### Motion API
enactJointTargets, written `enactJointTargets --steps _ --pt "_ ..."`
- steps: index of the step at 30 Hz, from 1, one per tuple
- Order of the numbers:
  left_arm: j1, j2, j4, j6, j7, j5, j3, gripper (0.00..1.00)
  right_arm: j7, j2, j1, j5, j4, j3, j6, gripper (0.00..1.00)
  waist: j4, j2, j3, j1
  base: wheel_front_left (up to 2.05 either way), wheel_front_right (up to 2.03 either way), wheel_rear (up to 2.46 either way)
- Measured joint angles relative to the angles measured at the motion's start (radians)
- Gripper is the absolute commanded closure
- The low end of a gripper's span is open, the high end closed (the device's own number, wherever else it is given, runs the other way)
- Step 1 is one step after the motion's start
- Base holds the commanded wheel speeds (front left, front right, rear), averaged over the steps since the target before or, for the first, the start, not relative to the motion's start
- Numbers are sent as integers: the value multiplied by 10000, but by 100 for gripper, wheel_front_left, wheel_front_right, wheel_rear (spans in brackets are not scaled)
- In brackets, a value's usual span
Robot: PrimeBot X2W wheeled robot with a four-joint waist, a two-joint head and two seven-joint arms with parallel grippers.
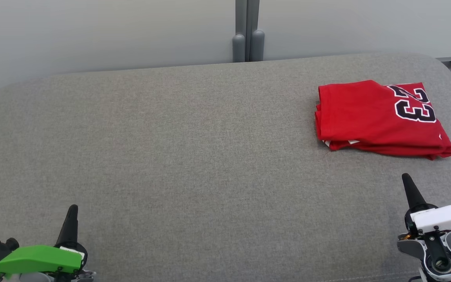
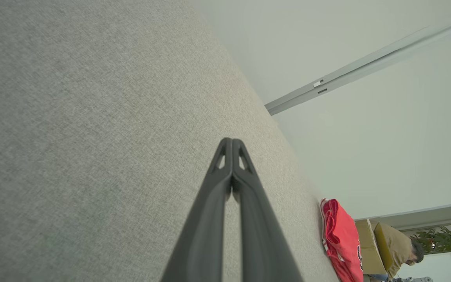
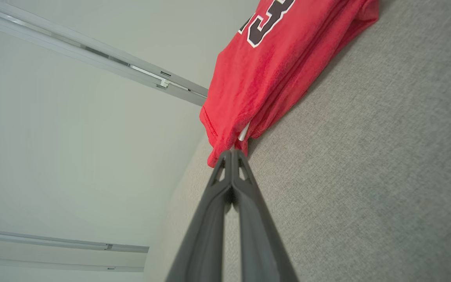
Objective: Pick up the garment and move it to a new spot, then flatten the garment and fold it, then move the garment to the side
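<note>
Snagging looms: dark-fingered right gripper (image 1: 406,178), clenched empty near the folded red numbered jersey (image 1: 366,117), could ruffle its layers; left gripper (image 1: 73,208), clenched empty, lies well apart.

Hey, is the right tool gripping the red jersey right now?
No, the head view shows the right tool shut and apart from the folded red jersey.

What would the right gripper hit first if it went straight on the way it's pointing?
Probably the folded red shirt: the shut right gripper aims at its near edge, with bare grey table between. Whether it rides low enough to touch is unclear.
</note>
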Motion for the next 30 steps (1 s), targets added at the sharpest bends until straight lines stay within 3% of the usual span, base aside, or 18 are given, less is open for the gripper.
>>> enactJointTargets --steps 30 --pt "-457 -491 362 -700 859 -2997 602 100 928 748 -383 2993 92 -1001 704 100 66 0 -219 0 0 0 0"
